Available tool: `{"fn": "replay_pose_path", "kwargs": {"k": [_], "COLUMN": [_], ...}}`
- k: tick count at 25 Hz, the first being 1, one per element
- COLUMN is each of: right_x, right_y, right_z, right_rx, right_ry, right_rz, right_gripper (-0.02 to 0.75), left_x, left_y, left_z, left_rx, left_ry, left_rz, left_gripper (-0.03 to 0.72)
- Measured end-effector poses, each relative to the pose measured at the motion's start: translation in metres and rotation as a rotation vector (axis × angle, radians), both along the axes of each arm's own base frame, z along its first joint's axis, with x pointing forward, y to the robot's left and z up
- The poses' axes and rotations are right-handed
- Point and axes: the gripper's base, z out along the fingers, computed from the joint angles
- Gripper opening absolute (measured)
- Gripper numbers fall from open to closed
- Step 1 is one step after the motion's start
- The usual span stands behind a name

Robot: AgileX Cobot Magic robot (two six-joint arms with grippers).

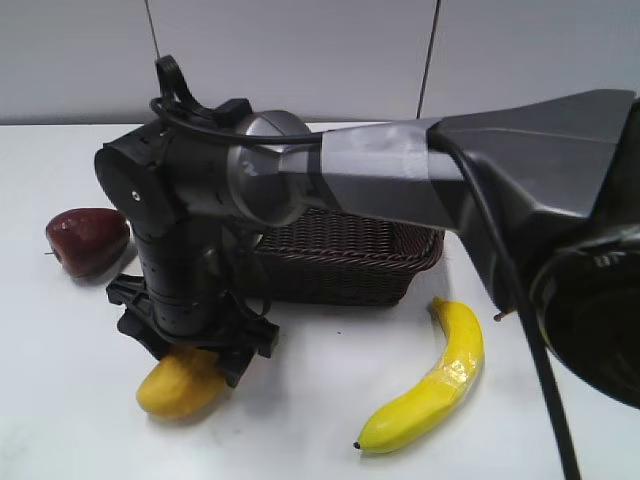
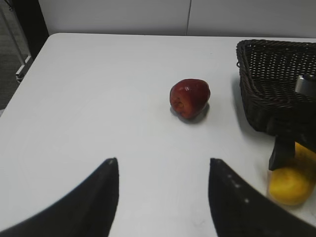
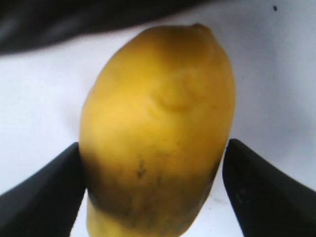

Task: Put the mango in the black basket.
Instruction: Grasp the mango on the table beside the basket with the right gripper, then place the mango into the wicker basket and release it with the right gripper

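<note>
The mango [image 1: 180, 385] lies on the white table in front of the black basket [image 1: 350, 265], near its left end. My right gripper [image 1: 195, 355] is lowered over the mango, one finger on each side. In the right wrist view the mango [image 3: 158, 113] fills the gap between the open fingers [image 3: 154, 187], which sit right against its sides. My left gripper [image 2: 162, 160] is open and empty over bare table. It is out of the exterior view. The left wrist view shows the basket [image 2: 269, 84] at the right, with the mango [image 2: 291, 187] below it.
A dark red apple [image 1: 88, 240] lies left of the basket and also shows in the left wrist view [image 2: 189, 98]. A long yellow banana [image 1: 430, 385] lies in front of the basket's right end. The right arm [image 1: 400, 180] crosses over the basket.
</note>
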Motion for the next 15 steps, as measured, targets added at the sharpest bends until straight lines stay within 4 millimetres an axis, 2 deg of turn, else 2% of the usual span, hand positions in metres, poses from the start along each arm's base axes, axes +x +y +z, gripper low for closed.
{"fn": "replay_pose_path", "kwargs": {"k": [3,12,15], "right_x": [0.0,0.0,0.0], "right_y": [0.001,0.003,0.005], "right_z": [-0.001,0.001,0.01], "right_rx": [0.003,-0.004,-0.015], "right_ry": [0.005,0.027,0.04], "right_rz": [-0.01,-0.031,0.022], "right_gripper": [0.563,0.563,0.563], "left_x": [0.0,0.0,0.0], "left_y": [0.0,0.0,0.0], "left_z": [0.0,0.0,0.0], "left_rx": [-0.001,0.002,0.001], "left_ry": [0.0,0.0,0.0], "left_rz": [0.001,0.001,0.001], "left_gripper": [0.44,0.44,0.44]}}
